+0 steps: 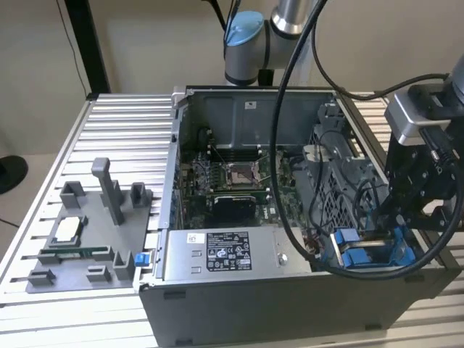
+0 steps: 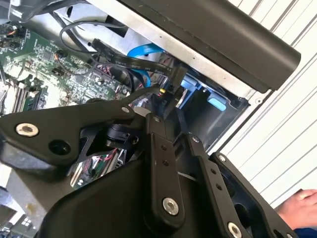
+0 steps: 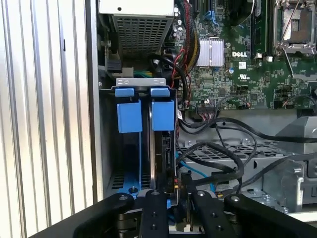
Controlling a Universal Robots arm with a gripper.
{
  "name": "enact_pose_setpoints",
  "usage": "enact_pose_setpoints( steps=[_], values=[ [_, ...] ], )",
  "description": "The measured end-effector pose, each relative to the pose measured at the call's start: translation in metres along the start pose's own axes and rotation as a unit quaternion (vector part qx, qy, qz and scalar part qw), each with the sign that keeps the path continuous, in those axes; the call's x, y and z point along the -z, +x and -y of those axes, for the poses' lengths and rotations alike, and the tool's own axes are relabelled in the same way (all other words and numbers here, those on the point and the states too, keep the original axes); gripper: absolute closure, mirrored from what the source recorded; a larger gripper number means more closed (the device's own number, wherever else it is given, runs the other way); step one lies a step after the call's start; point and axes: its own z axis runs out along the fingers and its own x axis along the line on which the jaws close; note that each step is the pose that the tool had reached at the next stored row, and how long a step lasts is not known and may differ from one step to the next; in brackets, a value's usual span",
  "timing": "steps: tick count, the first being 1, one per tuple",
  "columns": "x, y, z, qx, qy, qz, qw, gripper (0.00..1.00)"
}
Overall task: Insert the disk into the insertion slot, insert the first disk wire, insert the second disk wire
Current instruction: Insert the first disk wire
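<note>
While case [image 1: 290, 308] sits on ribbed aluminium table [image 1: 116, 123] before beige wall [image 1: 145, 43], jaws clench black wire [image 2: 134, 60].

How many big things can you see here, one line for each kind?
Computer: 1
Robot arm: 1
Grey tray: 1
Table: 1
Total: 4

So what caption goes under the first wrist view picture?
The gripper beside the disk, which sits in the insertion slot among black wires.
</note>
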Motion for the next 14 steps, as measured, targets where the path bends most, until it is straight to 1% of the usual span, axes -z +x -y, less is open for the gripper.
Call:
enact_pose_setpoints(
  steps=[6, 9, 14],
  values=[
    [0.0003, 0.0000, 0.0000, 0.000, -0.0002, -0.0001, 1.0000, 0.00],
    [0.0056, -0.0007, -0.0001, 0.000, -0.0003, -0.0001, 1.0000, 0.00],
    [0.0060, -0.0008, 0.0002, 0.000, -0.0005, -0.0001, 1.0000, 0.00]
  ],
)
